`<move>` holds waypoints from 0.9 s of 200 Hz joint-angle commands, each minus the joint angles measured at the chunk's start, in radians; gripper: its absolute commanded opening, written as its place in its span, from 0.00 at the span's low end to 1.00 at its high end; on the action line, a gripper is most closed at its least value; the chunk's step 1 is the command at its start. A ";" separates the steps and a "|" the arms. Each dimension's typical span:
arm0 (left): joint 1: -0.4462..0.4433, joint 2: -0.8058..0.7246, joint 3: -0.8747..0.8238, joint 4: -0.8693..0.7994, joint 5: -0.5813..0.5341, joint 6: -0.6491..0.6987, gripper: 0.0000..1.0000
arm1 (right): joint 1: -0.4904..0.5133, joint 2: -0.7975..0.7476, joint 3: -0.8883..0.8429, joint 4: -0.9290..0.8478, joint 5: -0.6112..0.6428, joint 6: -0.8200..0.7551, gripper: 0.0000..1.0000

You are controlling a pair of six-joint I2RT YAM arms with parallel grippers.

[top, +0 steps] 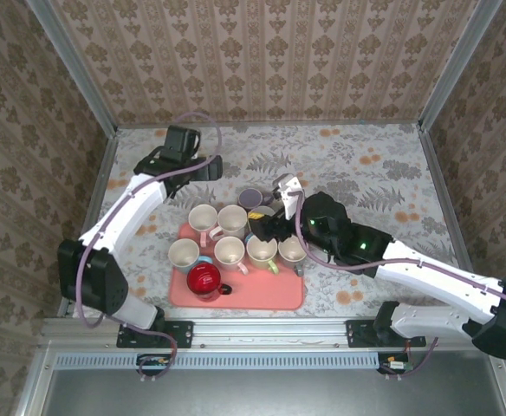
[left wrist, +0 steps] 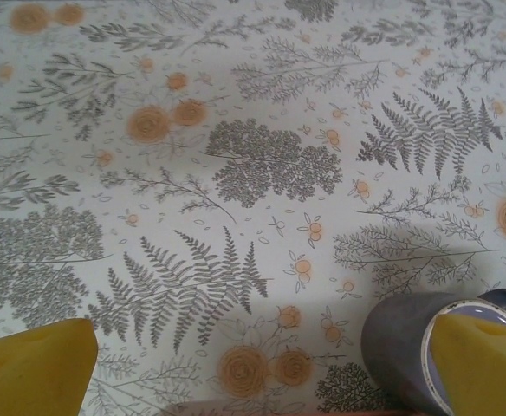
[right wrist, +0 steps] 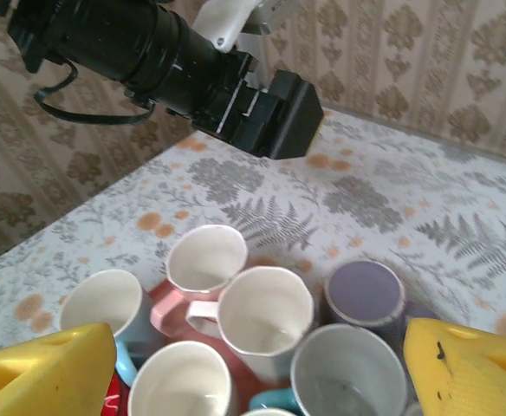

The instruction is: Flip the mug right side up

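— So, from above, where is the purple mug (top: 253, 198)?

— On the surface (top: 383, 165), just beyond the far edge of the pink tray (top: 270, 295), and it looks base up. The tray carries cream mugs (top: 230, 251) standing mouth up, and a red mug (top: 204, 280) at its near left.

— And the tools?

— The right tool (top: 269, 224) hangs over the tray's far right part, near the purple mug. The left tool (top: 208, 166) sits to the left of that mug, apart from it.

— What does the left wrist view give?

— The left fingers (left wrist: 36, 368) show in the two lower corners, spread wide, with mostly patterned surface between them. The purple mug is at lower right, partly hidden by one finger.

— And the right wrist view?

— The right fingers (right wrist: 465, 364) show at both lower corners, wide apart and pinching nothing. Below them stand the open cream mugs. The purple mug is at the right of the group, flat base up, nearer the right-hand finger. The left arm (right wrist: 149, 52) crosses the top.
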 commanded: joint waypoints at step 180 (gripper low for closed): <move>-0.204 0.502 0.384 -0.353 0.273 0.217 1.00 | -0.125 -0.188 -0.002 -0.214 0.141 -0.003 0.99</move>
